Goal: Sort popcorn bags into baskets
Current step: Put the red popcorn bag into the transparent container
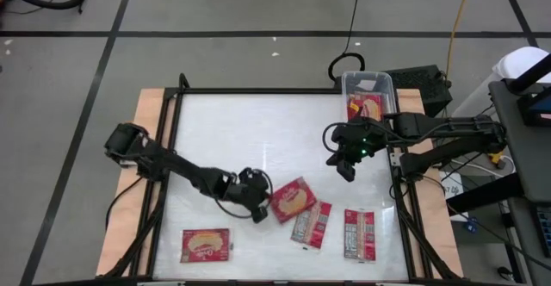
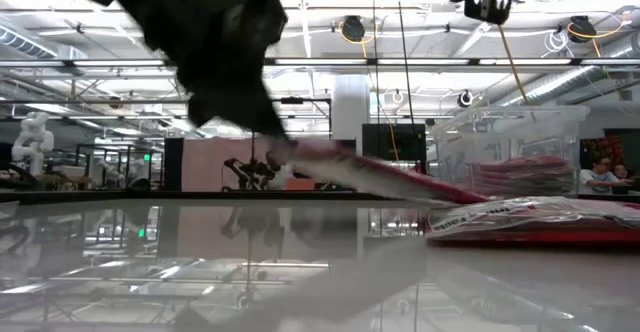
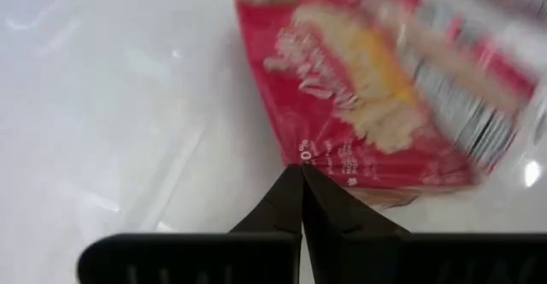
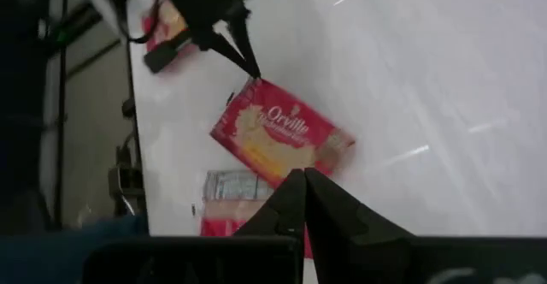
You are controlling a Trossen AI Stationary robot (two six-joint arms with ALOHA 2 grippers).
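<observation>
Grey floor (image 1: 215,62) crossed by dark tape lines (image 1: 258,34); black cable (image 1: 353,19) trailing. Beyond: open industrial hall, exposed ceiling pipework (image 2: 400,64), round lamps (image 2: 352,27), seated person (image 2: 601,175) far off.

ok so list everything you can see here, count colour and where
popcorn bags on the table: four, red. One popcorn face up at mid-front with its corner pinched by the left gripper, two grey panel up to its right, one face up at front left
popcorn bags in the basket: red, at least one, exact count hidden
basket: one, clear, back right edge of the table
table: one, white top, wooden border
left gripper: shut on the mid-front bag's corner
right gripper: shut, empty, raised beside the basket
</observation>
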